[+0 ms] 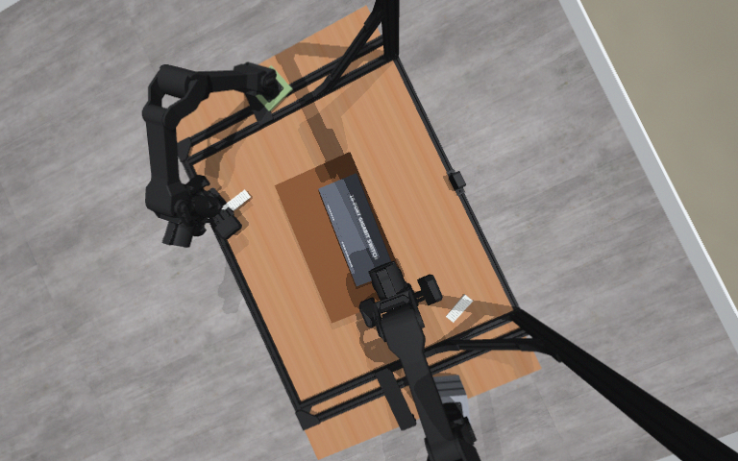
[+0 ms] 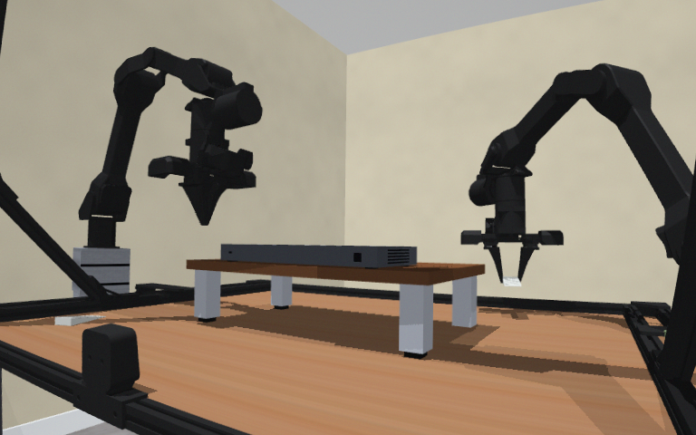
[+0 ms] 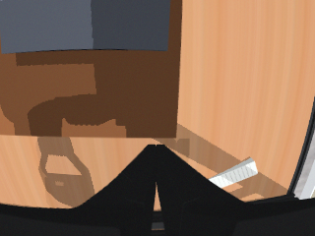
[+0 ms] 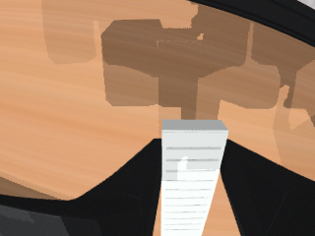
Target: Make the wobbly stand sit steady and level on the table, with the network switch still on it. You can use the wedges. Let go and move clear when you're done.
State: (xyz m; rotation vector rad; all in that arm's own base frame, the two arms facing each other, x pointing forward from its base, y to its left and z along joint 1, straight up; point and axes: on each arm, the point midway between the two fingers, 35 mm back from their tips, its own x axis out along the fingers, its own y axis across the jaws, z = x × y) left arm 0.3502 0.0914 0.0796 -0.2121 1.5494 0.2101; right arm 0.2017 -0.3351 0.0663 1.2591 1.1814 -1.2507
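The brown stand (image 1: pixel 307 233) (image 2: pixel 307 271) (image 3: pixel 143 103) is mid-table on four pale legs. Three legs show black feet; the back right leg (image 2: pixel 464 302) in the exterior view shows none. Whether it touches the table is unclear. The dark network switch (image 1: pixel 345 223) (image 2: pixel 307 255) (image 3: pixel 46 25) lies on top. My right gripper (image 2: pixel 511 279) (image 4: pixel 190 147) is shut on a white ridged wedge (image 1: pixel 237 200) (image 2: pixel 511 282) (image 4: pixel 191 202), in the air beyond the stand's side. My left gripper (image 2: pixel 204 222) (image 3: pixel 156 151) is shut and empty, above the stand's end. Another wedge (image 1: pixel 459 307) (image 2: pixel 70 320) (image 3: pixel 237 173) lies on the table.
Black rails (image 1: pixel 266 326) (image 2: pixel 30 362) border the wooden table (image 1: pixel 413 179) (image 2: pixel 256 379). A black box (image 1: pixel 456 180) (image 2: pixel 110 359) is mounted on one long rail. A green square frame (image 1: pixel 286 89) is beside the right arm's base. Thick black posts (image 1: pixel 390 32) rise at the table's corners.
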